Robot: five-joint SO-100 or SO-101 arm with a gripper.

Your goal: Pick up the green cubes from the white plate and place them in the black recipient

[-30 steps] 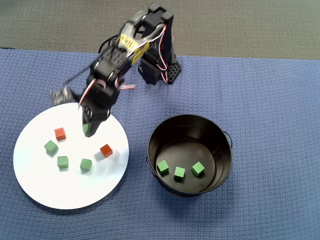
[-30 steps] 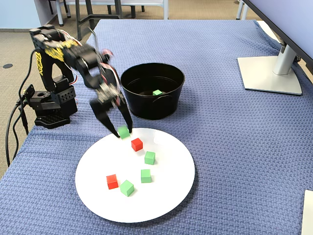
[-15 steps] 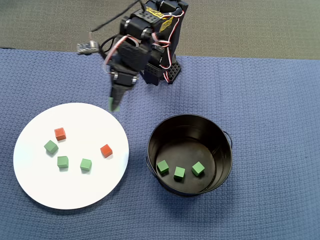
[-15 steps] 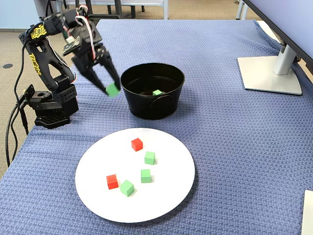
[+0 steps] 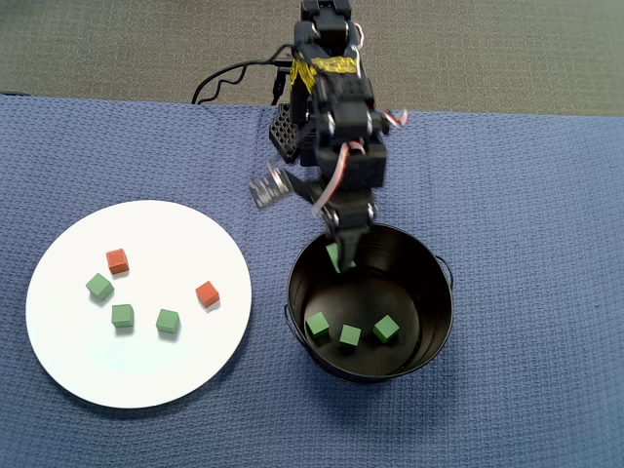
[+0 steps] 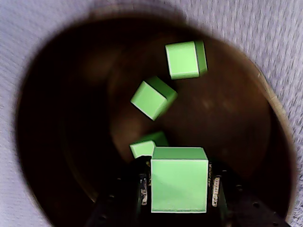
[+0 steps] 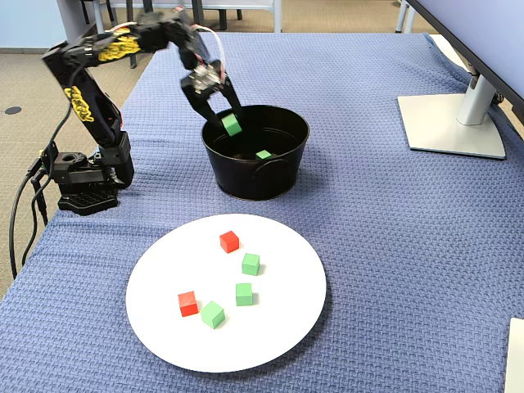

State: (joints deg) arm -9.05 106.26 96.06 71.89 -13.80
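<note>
Now the fingers pinch one green cube just over the far left rim of the black bucket. Three green cubes lie inside it. On the white plate, left of the bucket in the overhead view, sit three more green cubes and two red cubes.

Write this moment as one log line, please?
gripper: shut on green cube | place: over black bucket | in bucket: three | on white plate: three

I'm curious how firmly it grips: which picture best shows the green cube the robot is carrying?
The wrist view: the held cube fills the foreground, clamped in the gripper. The overhead view shows only a sliver; the fixed view shows it small.
</note>
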